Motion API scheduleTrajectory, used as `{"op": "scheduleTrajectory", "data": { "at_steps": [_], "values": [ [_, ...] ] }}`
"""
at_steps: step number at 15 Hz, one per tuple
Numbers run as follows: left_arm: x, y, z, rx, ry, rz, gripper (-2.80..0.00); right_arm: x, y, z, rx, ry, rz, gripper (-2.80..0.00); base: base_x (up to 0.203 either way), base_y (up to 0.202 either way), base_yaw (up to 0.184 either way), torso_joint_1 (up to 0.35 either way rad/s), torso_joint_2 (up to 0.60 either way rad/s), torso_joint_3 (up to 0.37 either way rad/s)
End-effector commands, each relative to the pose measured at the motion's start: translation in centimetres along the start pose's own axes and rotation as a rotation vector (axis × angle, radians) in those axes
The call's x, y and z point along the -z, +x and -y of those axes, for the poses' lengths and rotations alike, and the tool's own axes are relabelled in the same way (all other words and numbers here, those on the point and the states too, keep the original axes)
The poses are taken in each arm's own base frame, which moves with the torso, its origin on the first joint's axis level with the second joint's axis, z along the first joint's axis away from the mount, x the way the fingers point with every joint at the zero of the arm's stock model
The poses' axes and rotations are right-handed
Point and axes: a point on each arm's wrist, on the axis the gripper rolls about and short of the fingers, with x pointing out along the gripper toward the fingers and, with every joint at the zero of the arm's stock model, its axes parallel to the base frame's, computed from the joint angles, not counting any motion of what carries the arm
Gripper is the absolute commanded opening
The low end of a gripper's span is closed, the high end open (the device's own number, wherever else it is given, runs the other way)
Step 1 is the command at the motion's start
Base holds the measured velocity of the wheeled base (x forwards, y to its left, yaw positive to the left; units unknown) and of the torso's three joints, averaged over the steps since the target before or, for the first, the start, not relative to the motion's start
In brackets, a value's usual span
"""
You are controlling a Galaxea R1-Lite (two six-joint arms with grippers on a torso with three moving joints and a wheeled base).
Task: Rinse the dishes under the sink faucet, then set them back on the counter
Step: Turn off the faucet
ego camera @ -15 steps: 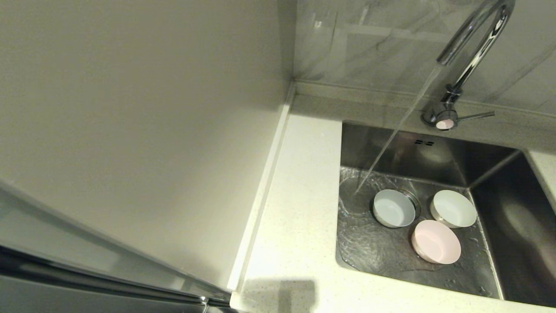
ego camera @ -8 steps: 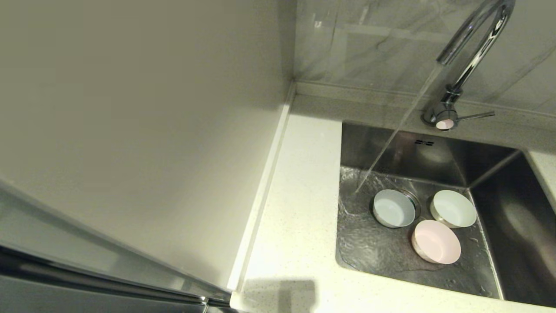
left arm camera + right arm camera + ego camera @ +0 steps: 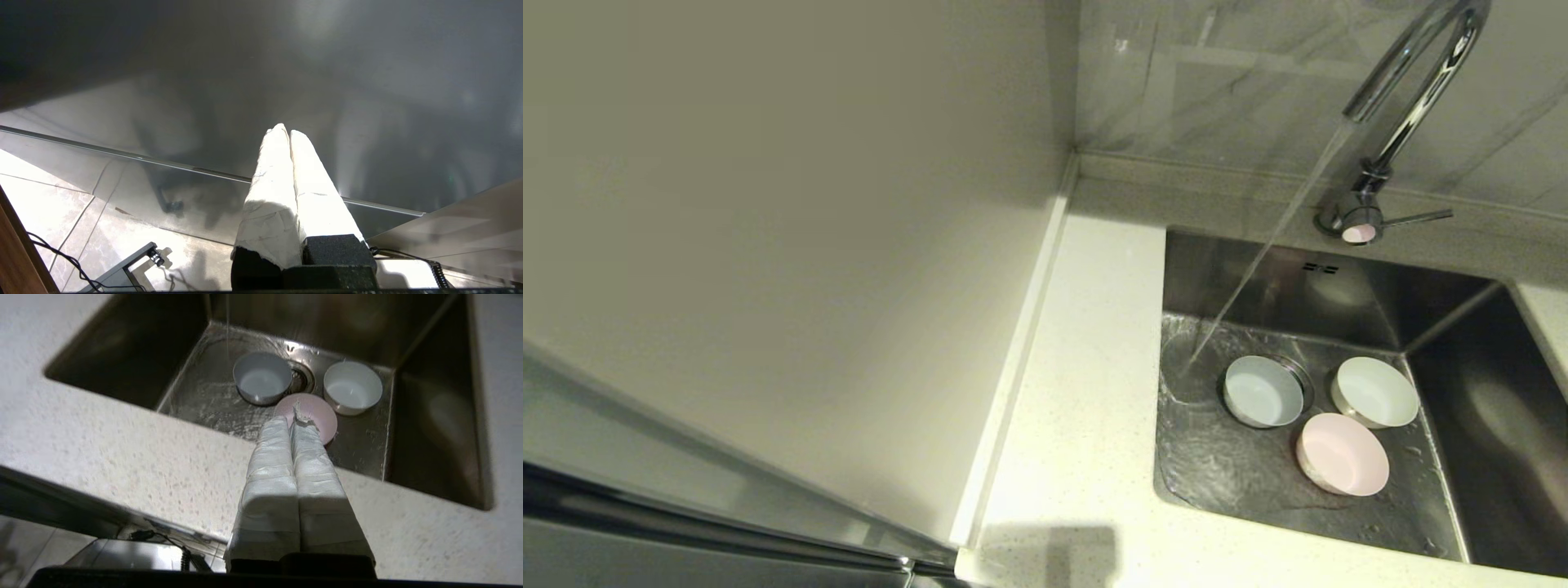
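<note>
Three small bowls stand on the floor of the steel sink [image 3: 1462, 384]: a pale blue-grey bowl [image 3: 1262, 392] over the drain, a whitish-mint bowl [image 3: 1376, 392] to its right, and a pale pink bowl [image 3: 1342, 454] nearest me. The chrome faucet [image 3: 1413, 90] runs; its stream lands on the sink floor just left of the blue-grey bowl. My right gripper [image 3: 291, 418] is shut and empty, hovering above the counter [image 3: 122, 445] at the sink's front edge, pointing toward the pink bowl [image 3: 316, 412]. My left gripper [image 3: 286, 130] is shut, parked low beside a dark metal panel, away from the sink.
A cream wall panel [image 3: 768, 245] rises left of the counter [image 3: 1086, 343]. Marble-look tiles stand behind the faucet. A thin lever [image 3: 1419, 217] sticks out right from the faucet base. Two overflow slots [image 3: 1320, 267] mark the sink's back wall. Neither arm shows in the head view.
Only the running water ripples on the sink floor. The bowls and the faucet have not moved.
</note>
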Motion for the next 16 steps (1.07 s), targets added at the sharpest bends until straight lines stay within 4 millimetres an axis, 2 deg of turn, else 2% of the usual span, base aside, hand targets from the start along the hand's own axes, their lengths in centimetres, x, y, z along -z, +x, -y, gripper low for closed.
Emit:
{"op": "scheduleTrajectory", "data": {
  "at_steps": [1,3,5,7,9,11,12,16],
  "values": [
    [0.0,0.0,0.0,0.001,-0.001,0.003,-2.8,-3.5,0.3,0.1,0.001,0.004,0.001,-2.8,0.0,0.0,0.0,0.0,0.0,0.0],
    [0.0,0.0,0.0,0.0,-0.001,0.003,-2.8,-8.7,2.3,0.4,0.002,0.019,-0.041,-2.8,0.0,0.0,0.0,0.0,0.0,0.0],
    [0.0,0.0,0.0,0.0,-0.001,0.003,-2.8,-14.2,6.2,0.7,0.0,0.049,-0.09,-2.8,0.0,0.0,0.0,0.0,0.0,0.0],
    [0.0,0.0,0.0,0.0,-0.001,0.003,-2.8,-18.1,12.2,0.9,0.0,0.074,-0.161,-2.8,0.0,0.0,0.0,0.0,0.0,0.0],
    [0.0,0.0,0.0,0.0,-0.001,0.003,-2.8,-20.9,18.3,1.4,0.028,0.106,-0.193,-2.8,0.0,0.0,0.0,0.0,0.0,0.0],
    [0.0,0.0,0.0,0.0,-0.001,0.005,-2.8,-22.2,22.5,2.7,0.1,0.131,-0.215,-2.8,0.0,0.0,0.0,0.0,0.0,0.0],
    [0.0,0.0,0.0,0.0,0.0,0.003,-2.8,-21.9,23.3,4.0,0.161,0.136,-0.247,-2.8,0.0,0.0,0.0,0.0,0.0,0.0],
    [0.0,0.0,0.0,0.0,-0.001,0.004,-2.8,-19.1,21.2,7.0,0.213,0.197,-0.38,-2.8,0.0,0.0,0.0,0.0,0.0,0.0]
  ]
}}
